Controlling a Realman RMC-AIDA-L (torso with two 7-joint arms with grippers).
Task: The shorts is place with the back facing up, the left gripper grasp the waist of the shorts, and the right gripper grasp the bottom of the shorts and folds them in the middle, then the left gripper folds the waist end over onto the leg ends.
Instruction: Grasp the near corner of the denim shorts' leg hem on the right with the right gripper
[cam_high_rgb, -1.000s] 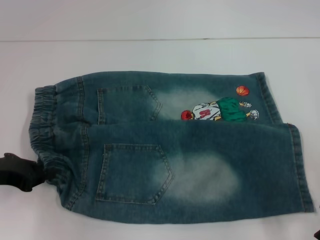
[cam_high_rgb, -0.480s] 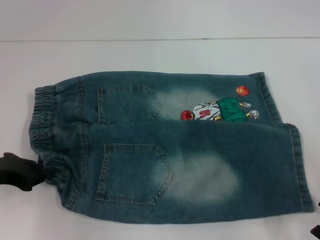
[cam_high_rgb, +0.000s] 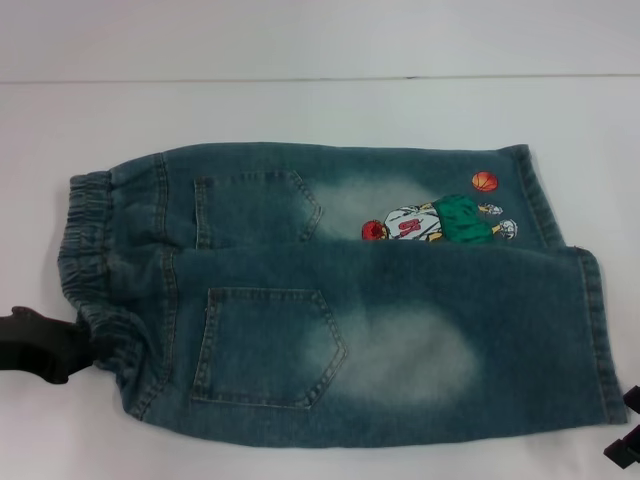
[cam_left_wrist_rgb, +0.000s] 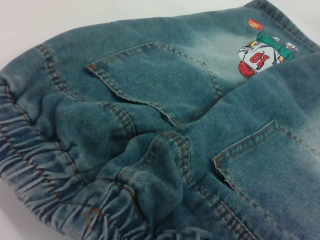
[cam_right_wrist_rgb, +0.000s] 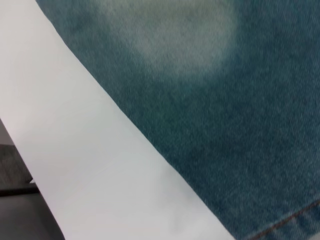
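Clamping left claw (cam_high_rgb: 85, 345) on denim shorts (cam_high_rgb: 330, 300) waistband; right claw (cam_high_rgb: 625, 440) nearing hem beside it, still open; gripping both layers advisable.

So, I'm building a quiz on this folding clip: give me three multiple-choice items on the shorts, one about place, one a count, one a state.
1. Where is the left gripper?
A. at the waistband's near corner
B. on the cartoon print
C. at the leg hem

2. How many back pockets show on the shorts?
A. one
B. two
C. four

3. How do the shorts lie?
A. bunched in a heap
B. hanging in the air
C. spread flat, waistband to the robot's left

Key: 1 A, the black gripper meets the gathered elastic there. 2 B, two stitched pockets face up. 3 C, the denim rests flat on the white table.
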